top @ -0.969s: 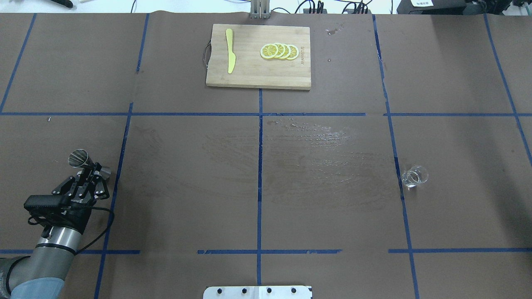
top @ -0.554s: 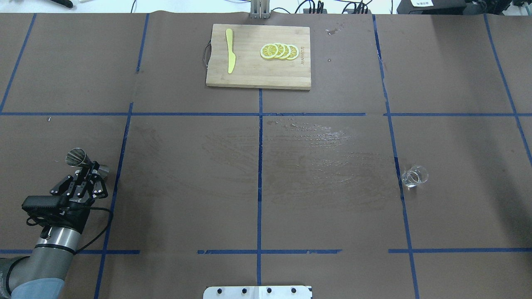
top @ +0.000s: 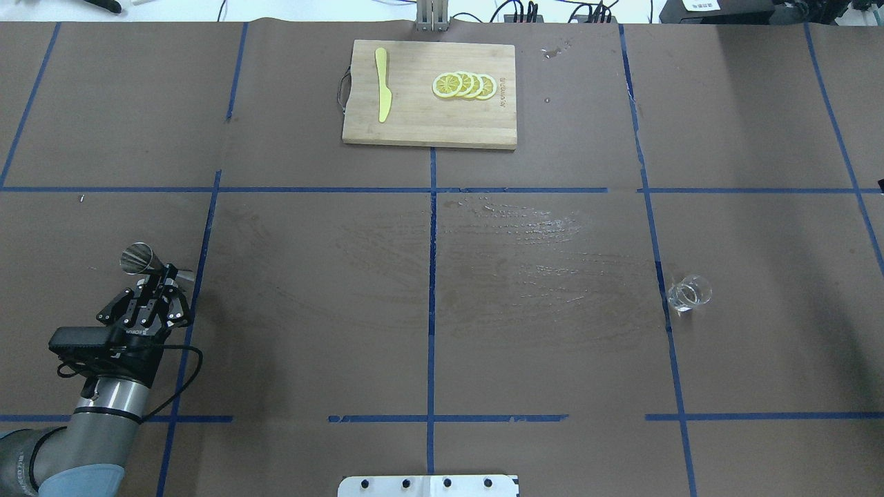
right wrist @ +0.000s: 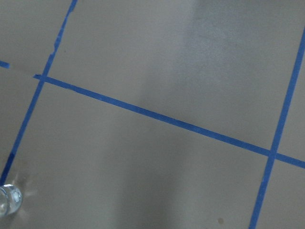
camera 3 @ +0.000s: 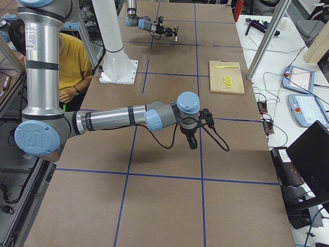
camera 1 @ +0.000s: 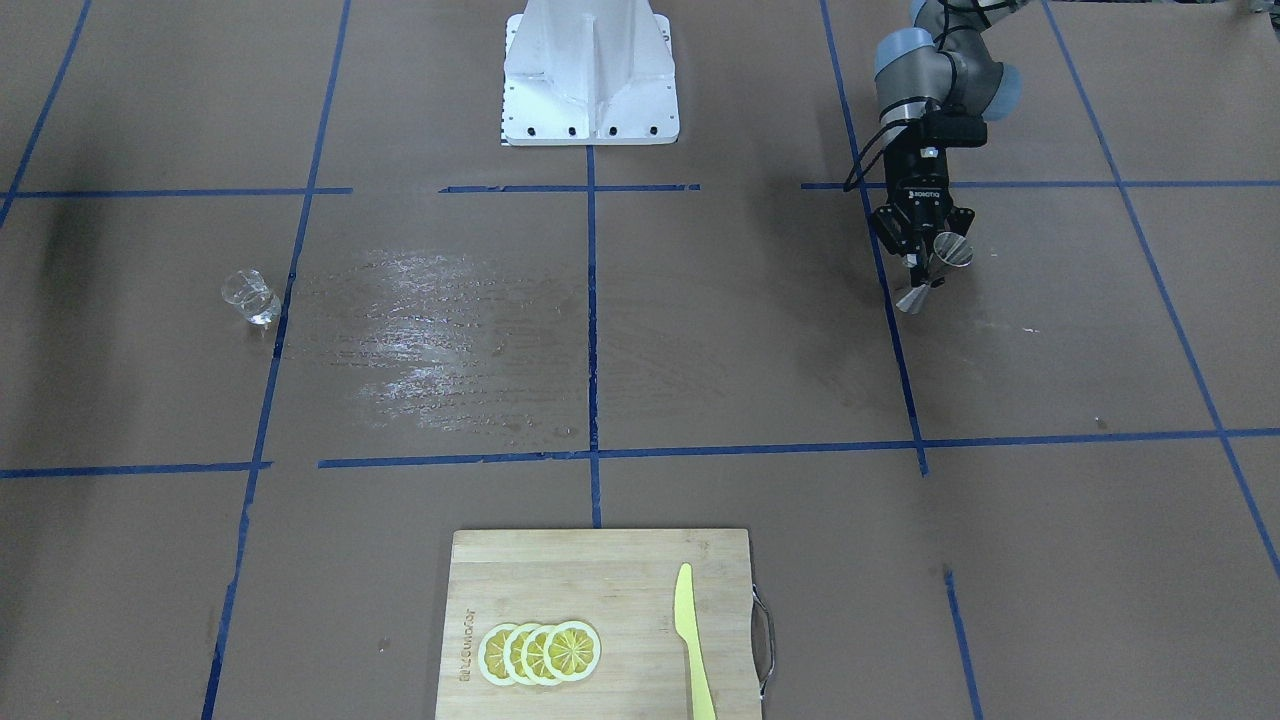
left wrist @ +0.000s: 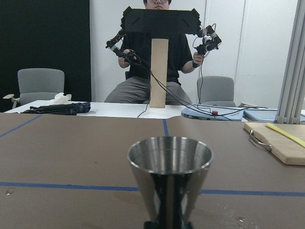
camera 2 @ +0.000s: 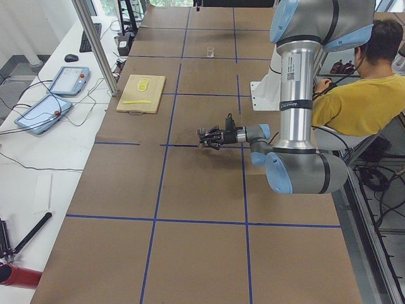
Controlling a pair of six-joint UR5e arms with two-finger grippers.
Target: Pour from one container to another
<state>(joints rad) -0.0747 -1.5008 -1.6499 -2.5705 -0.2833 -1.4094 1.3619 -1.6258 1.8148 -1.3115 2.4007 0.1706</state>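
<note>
**A:** Where is everything sitting?

**B:** I'm watching the left gripper (top: 160, 279) pinching the jigger (top: 140, 257) at its narrow waist, over on the left side of the table (top: 428, 345). The glass (top: 689, 291) is standing alone far off on the right side, just beside a blue tape line (top: 661, 276) and well apart from the jigger.

**A:** And the right gripper (camera 3: 192, 143)?

**B:** It's only showing in a side view, hanging over the table. Its fingers are spread wide open. Its wrist camera is only catching the glass (right wrist: 8, 199) in the very corner.

**A:** So what's worrying you?

**B:** Mostly the gap I'm going to be closing. A pinch on a slick, tapered waist isn't holding much, so a fast swing could leave the jigger swivelling or slipping out. The glass is clear and hard to read, and if I'm closing on it off-centre I could be tipping it and spilling. I'm also eyeing the wet patch (top: 525, 228) mid-table, where anything set down may be sliding. And the jigger's mouth is small, so a hurried tilt could be pouring past it.
</note>
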